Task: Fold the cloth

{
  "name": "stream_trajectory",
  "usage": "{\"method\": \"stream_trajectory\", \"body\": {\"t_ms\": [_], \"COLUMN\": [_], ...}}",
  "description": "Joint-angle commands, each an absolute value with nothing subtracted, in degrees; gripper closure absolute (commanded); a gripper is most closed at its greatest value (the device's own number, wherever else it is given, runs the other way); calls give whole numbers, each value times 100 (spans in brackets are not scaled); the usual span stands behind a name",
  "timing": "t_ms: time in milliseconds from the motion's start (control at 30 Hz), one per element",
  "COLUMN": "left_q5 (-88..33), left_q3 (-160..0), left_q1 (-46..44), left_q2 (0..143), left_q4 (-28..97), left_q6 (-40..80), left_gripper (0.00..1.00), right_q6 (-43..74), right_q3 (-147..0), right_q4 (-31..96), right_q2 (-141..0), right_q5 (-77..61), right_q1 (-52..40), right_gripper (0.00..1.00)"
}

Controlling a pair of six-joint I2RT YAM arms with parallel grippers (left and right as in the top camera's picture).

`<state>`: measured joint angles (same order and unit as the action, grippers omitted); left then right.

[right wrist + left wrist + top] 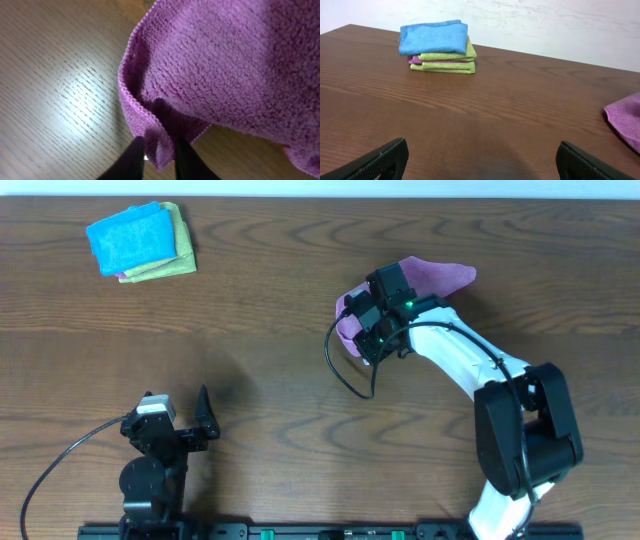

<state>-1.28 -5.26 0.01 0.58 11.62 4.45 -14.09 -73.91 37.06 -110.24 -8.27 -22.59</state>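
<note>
A purple cloth (437, 276) lies at the middle right of the table, partly under my right arm. My right gripper (368, 335) is shut on the cloth's near corner. In the right wrist view the two dark fingers (159, 155) pinch a fold of the cloth's hem (150, 127), and the cloth (225, 70) rests on the wood there. My left gripper (180, 412) is open and empty near the table's front left. In the left wrist view its fingertips (480, 160) stand wide apart over bare wood. The cloth's edge (627, 120) shows at that view's right.
A stack of folded cloths, blue on top of green and purple, (140, 240) sits at the far left corner; it also shows in the left wrist view (439, 46). A black cable (345, 375) loops beside my right gripper.
</note>
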Motion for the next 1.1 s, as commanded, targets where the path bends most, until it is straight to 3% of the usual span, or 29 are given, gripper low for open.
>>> {"method": "stream_trajectory", "body": {"t_ms": [0, 33, 267, 633, 867, 900, 933, 967, 1000, 1033, 1067], "left_q5": [-106, -106, -106, -106, -106, -106, -106, -106, -106, -106, -106], "left_q3": [-364, -364, -364, -364, -364, -364, -364, -364, -364, -364, -364], "left_q1": [38, 38, 38, 38, 38, 38, 38, 38, 38, 38, 38], "left_q2": [21, 21, 21, 21, 21, 21, 21, 21, 21, 21, 21], "left_q4": [1232, 1232, 1232, 1232, 1232, 1232, 1232, 1232, 1232, 1232, 1232], "left_q6": [403, 403, 403, 403, 403, 403, 403, 403, 403, 403, 403], "left_gripper": [5, 4, 5, 5, 5, 5, 4, 5, 5, 5, 5], "right_q6": [-1372, -1365, -1205, -1302, -2165, -2257, -2324, -2447, -2495, -2493, -2493], "right_q3": [-7371, -7371, -7712, -9424, -9968, -10009, -10012, -10012, -10012, -10012, -10012], "right_q4": [3701, 3704, 4086, 5260, 6141, 6224, 6276, 6368, 6458, 6528, 6595], "right_q2": [-11076, -11076, -11074, -11074, -11059, -11059, -11059, -11059, -11059, -11059, -11059], "right_q5": [-910, -932, -950, -945, -1621, -1662, -1625, -1564, -1446, -1282, -1092], "right_q1": [-2290, -2292, -2576, -3454, -3546, -3562, -3575, -3590, -3592, -3592, -3590], "right_gripper": [93, 99, 99, 99, 99, 88, 66, 59, 42, 18, 13]}}
